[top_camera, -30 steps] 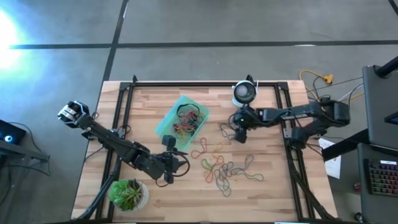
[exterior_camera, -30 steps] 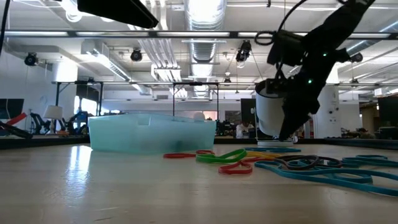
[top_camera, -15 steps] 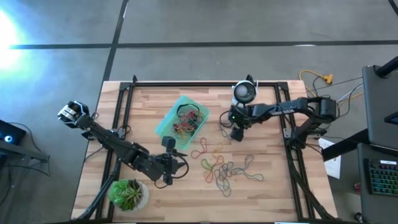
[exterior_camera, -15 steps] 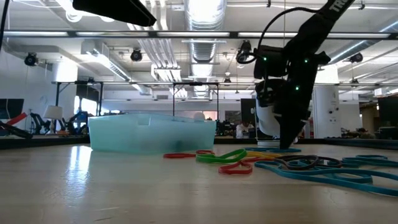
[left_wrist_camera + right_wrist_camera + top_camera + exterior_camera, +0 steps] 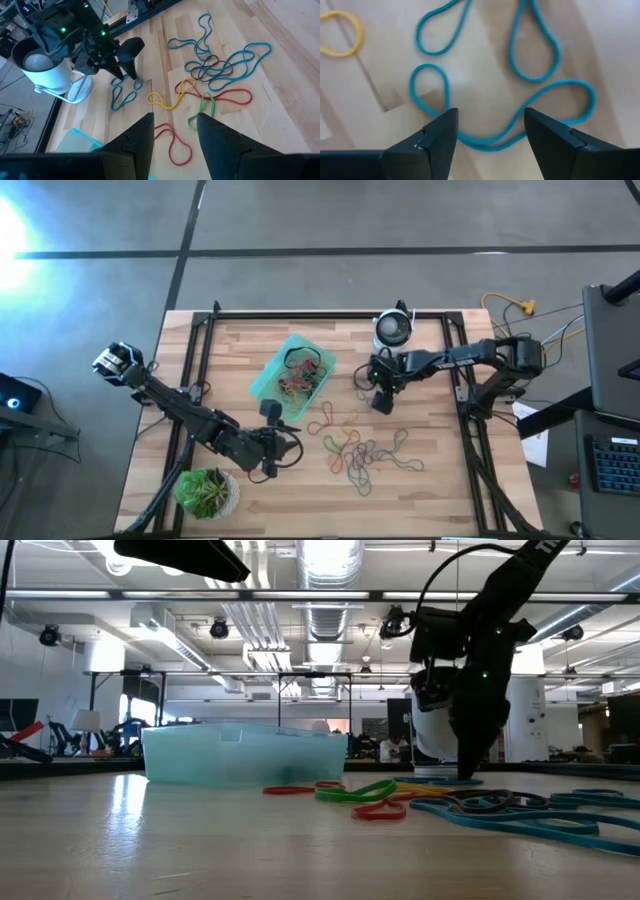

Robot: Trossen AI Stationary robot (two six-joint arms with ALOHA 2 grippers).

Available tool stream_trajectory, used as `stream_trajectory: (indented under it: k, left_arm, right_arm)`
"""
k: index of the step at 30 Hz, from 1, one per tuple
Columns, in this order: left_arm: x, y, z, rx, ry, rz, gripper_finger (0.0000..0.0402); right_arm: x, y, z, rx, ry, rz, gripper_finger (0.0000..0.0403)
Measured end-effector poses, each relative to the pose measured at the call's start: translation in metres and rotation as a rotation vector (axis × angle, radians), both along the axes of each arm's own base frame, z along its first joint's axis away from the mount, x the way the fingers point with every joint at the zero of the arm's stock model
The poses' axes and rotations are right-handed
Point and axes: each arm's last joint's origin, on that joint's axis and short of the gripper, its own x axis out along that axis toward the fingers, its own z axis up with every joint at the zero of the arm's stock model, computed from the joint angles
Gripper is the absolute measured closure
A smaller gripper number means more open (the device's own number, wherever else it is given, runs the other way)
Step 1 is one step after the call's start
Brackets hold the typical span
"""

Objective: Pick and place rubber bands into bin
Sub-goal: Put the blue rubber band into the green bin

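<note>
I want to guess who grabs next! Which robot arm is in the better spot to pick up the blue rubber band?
The right. The right gripper hangs, jaws open, straight over the blue rubber band, close to the table. The left gripper waits farther off, near the plant.

Wood table (image 5: 440, 490) w/ rubber bands (image 5: 362, 452), bin (image 5: 265, 379), plant pot (image 5: 207, 491)

right gripper (image 5: 381, 404) points straight down with jaws spread, tips low over the desk; left gripper (image 5: 285, 444) waits, jaws apart, arm held well above the table.
</note>
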Motion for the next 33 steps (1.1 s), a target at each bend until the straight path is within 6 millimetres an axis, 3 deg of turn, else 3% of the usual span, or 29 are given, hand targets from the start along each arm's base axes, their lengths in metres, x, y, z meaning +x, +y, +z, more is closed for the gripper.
stream_trajectory:
  k: [13, 27, 33]
  left_arm:
    - [0.0, 0.0, -0.001, 0.0, 0.002, 0.001, 0.0267]
    - [0.0, 0.0, -0.001, 0.0, 0.003, 0.001, 0.0267]
    - [0.0, 0.0, -0.001, -0.004, 0.003, 0.003, 0.0267]
  right_arm:
    - [0.002, 0.039, 0.001, 0.019, 0.019, 0.048, 0.0183]
    - [0.001, 0.06, 0.001, 0.015, 0.026, 0.164, 0.0184]
    - [-0.001, 0.069, 0.001, -0.099, 0.057, 0.209, 0.0192]
